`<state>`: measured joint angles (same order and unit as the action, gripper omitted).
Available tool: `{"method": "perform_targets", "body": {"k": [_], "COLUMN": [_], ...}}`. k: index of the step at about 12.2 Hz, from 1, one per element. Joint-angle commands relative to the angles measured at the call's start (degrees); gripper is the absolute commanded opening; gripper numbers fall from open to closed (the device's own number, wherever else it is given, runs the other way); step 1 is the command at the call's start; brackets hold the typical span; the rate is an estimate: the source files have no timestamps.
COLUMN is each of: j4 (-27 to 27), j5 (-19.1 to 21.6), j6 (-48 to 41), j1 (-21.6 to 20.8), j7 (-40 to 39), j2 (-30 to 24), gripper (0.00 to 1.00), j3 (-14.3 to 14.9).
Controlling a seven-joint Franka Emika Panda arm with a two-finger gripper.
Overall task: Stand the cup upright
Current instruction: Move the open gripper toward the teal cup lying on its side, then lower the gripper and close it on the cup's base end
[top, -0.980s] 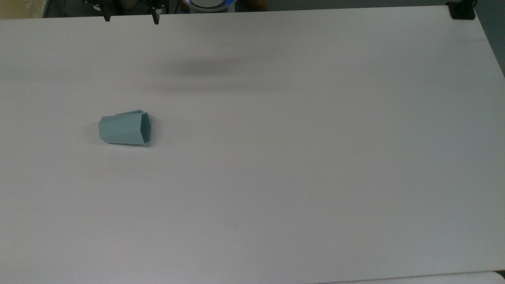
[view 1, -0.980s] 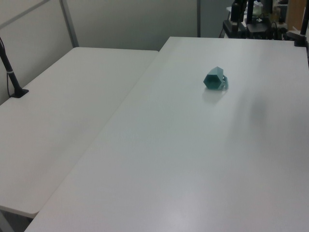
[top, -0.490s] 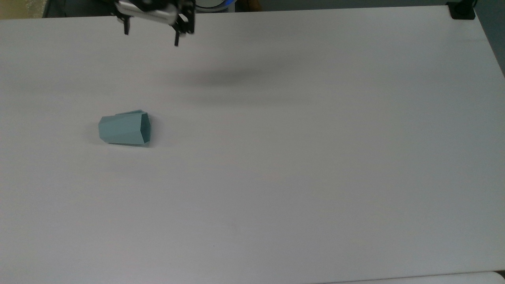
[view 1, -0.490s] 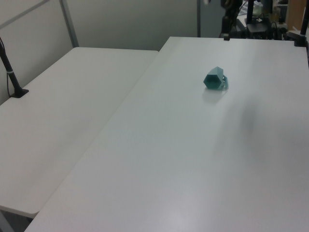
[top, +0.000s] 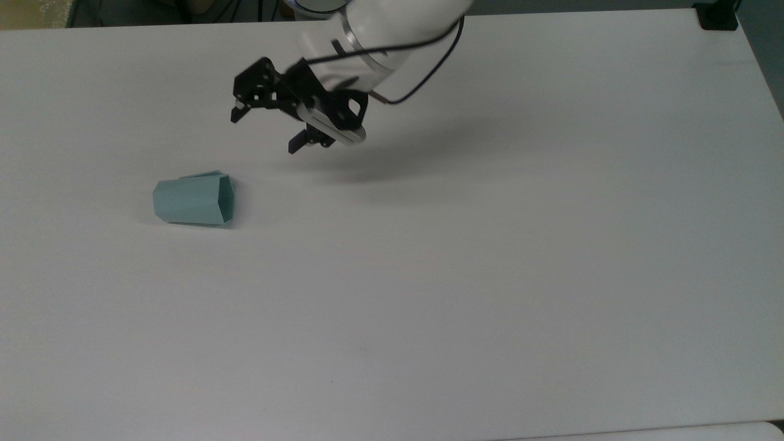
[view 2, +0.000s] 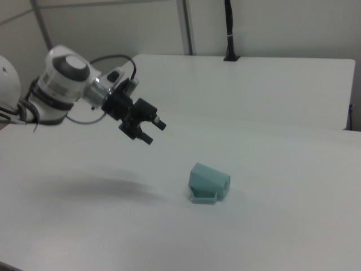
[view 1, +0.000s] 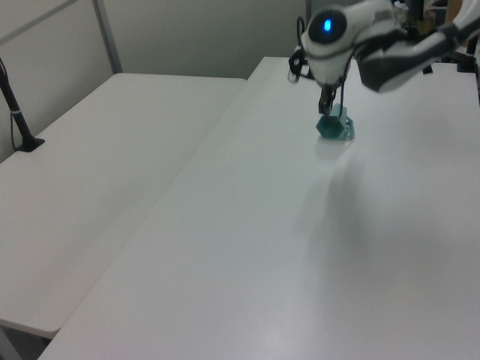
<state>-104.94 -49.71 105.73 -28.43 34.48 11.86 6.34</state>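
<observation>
A: What has moved since a second ago?

B: The arm. Back then only the black finger tips showed at the far edge of the top view; now the white Franka arm with its black two-finger gripper (top: 264, 131) has swung out over the white tabletop (top: 490, 275) and hangs in the air above and to the top view's right of the cup. The cup itself has not shifted.

A: Where is the cup, and how does it lie?

B: The small pale teal-blue faceted plastic cup (top: 193, 199) lies on its side on the tabletop. In the top view its wide hexagonal mouth faces that top view's right and its narrower base points left. In the right view (view 2: 208, 183) the looped handle sits low against the tabletop on the near side.

A: Anything inside it?

B: What shows of the inside through the mouth in the top view looks empty; the rest is hidden.

A: And the fingers?

B: Spread apart, nothing between them, clear of the cup in the top and right views (view 2: 149, 127). In the left view the gripper (view 1: 324, 101) overlaps the cup (view 1: 335, 127) from above, so I cannot judge the gap there.
</observation>
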Motion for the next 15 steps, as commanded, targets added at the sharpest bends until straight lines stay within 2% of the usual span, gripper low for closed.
{"method": "perform_targets", "body": {"k": [1, 4, 7, 10, 13, 15], "j4": [-2.6, -2.6, -2.6, -2.4, -2.1, -2.0], "j5": [-9.2, -14.1, -15.1, -18.7, -20.3, -20.4], "j6": [2.0, 2.0, 2.1, 2.7, 3.6, 3.6], "j1": [-0.4, 1.4, 3.1, 5.7, 7.9, 8.7], "j7": [7.3, 7.3, 7.2, 7.4, 7.4, 7.5], "j2": [3.8, 8.0, 11.1, 13.0, 14.1, 14.2], "gripper": [1.00, 1.00, 1.00, 1.00, 1.00, 0.96], "j3": [-0.8, -0.9, -1.0, -1.4, -2.0, -2.0]}}
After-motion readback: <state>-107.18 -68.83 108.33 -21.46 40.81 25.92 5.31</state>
